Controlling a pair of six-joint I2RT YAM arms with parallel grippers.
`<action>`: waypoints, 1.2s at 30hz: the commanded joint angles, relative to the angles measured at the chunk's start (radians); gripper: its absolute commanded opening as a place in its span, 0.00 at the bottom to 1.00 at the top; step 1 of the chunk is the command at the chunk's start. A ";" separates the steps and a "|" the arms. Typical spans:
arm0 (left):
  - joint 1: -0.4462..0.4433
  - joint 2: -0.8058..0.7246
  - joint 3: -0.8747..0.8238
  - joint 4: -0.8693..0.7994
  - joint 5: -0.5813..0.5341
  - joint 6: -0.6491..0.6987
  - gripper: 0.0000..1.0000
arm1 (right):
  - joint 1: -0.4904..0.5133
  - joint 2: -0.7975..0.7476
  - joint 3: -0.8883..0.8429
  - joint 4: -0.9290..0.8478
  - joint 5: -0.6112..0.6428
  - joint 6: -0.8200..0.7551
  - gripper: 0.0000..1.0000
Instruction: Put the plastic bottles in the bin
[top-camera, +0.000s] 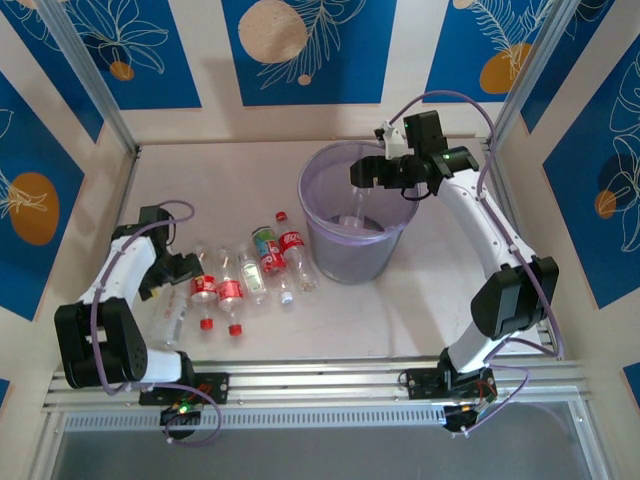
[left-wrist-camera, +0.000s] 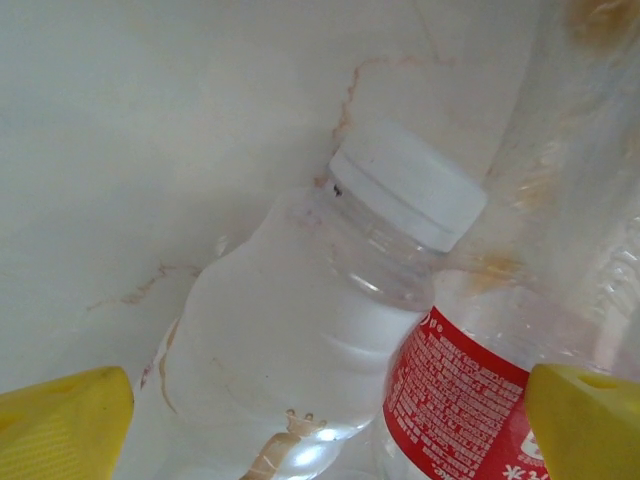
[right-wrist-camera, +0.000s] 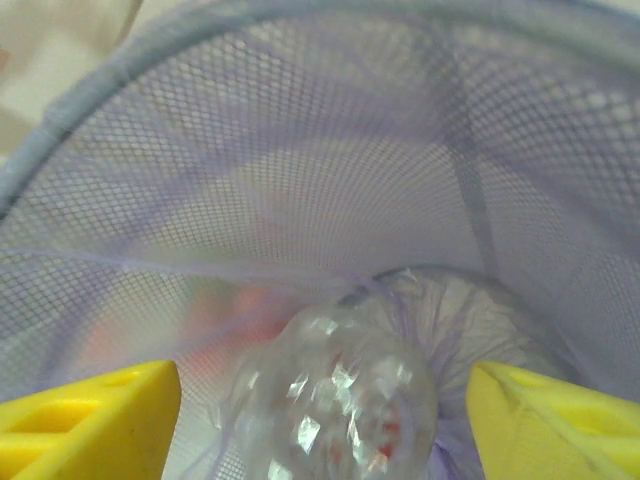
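Several plastic bottles lie in a row on the table left of the bin, most with red labels and one with a green label. My left gripper is low at the left end of that row, open. Its yellow fingers straddle a clear white-capped bottle and a red-labelled bottle. My right gripper hovers over the bin's mouth, open. A blurred clear bottle is below its fingers, inside the purple mesh bin.
Another clear bottle lies near the left arm's base. An aluminium rail runs along the near table edge. Patterned walls and metal posts close in the back and sides.
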 joint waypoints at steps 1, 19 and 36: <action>0.014 0.007 -0.022 0.002 0.013 -0.023 1.00 | -0.005 -0.035 -0.002 0.038 -0.060 -0.005 0.78; 0.013 -0.010 -0.113 0.101 0.164 -0.087 0.74 | -0.018 -0.022 0.012 0.080 -0.086 0.014 0.78; -0.015 0.083 -0.141 0.224 0.216 -0.095 0.73 | -0.012 -0.099 -0.031 0.082 -0.033 0.025 0.80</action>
